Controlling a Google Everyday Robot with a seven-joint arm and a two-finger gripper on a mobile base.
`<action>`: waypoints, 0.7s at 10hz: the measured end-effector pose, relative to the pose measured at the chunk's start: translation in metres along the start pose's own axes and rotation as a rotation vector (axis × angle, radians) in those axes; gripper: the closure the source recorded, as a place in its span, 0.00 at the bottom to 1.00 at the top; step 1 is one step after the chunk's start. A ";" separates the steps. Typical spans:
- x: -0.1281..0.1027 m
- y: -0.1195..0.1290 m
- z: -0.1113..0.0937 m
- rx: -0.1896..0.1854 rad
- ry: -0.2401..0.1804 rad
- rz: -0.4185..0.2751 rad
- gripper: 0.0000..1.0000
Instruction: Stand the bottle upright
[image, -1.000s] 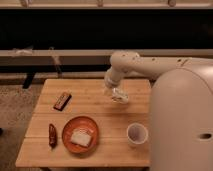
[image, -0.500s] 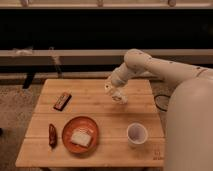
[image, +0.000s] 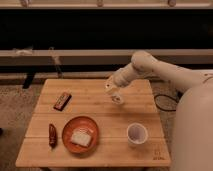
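Observation:
My gripper (image: 114, 93) hangs high over the back middle of the wooden table (image: 95, 150), at the end of the white arm that reaches in from the right. It is shut on the bottle (image: 118, 98), a very small pale thing that shows at its tip. The bottle sits tilted, well above the tabletop. The fingers hide most of it.
A white cup (image: 136, 133) stands at the front right. An orange plate (image: 80, 134) with a pale piece of food sits front centre. Left of the plate lies a dark brown slender item (image: 52, 135). A wrapped bar (image: 62, 101) lies at the left. My white body fills the right edge.
The gripper and the pale bottle have stayed at nearly the same spot. The arm behind them has swung and stretched out to the right, and my body has shifted to the right of the view.

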 end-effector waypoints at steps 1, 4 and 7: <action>0.001 -0.004 -0.001 0.012 -0.022 0.020 1.00; 0.008 -0.012 -0.009 0.059 -0.079 0.104 1.00; 0.017 -0.014 -0.017 0.096 -0.127 0.175 1.00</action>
